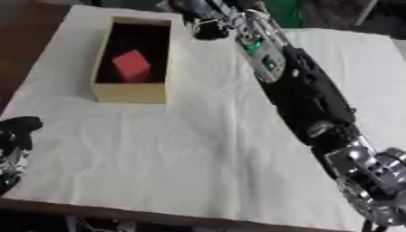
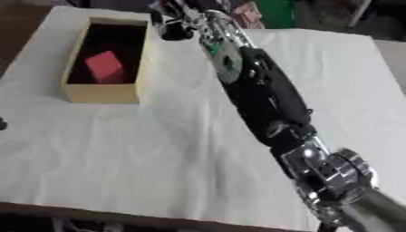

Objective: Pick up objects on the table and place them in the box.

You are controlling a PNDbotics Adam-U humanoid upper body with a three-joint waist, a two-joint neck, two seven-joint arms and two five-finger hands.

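Near to far: your idle left hand (image 1: 16, 136), fingers unreadable; the red block (image 1: 132, 65) lying in the box (image 1: 131, 92), probably light and rigid, best pinched across flat faces; your right hand (image 1: 208, 25), state indiscernible.

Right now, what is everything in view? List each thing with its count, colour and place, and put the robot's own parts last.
box: one, tan outside and dark inside, open at the top, far left part of the table.
red block: one, red, tilted inside the box.
tablecloth: one, white and creased, covering the table.
table edge: dark brown, showing along the near side under the cloth.
right arm: one, black with silver joints, stretching from the lower right corner to the far edge.
right hand: one, black, beside the box's far right corner; its fingers cannot be made out.
left hand: one, black, at the left edge near the lower corner, fingers curled, holding nothing.
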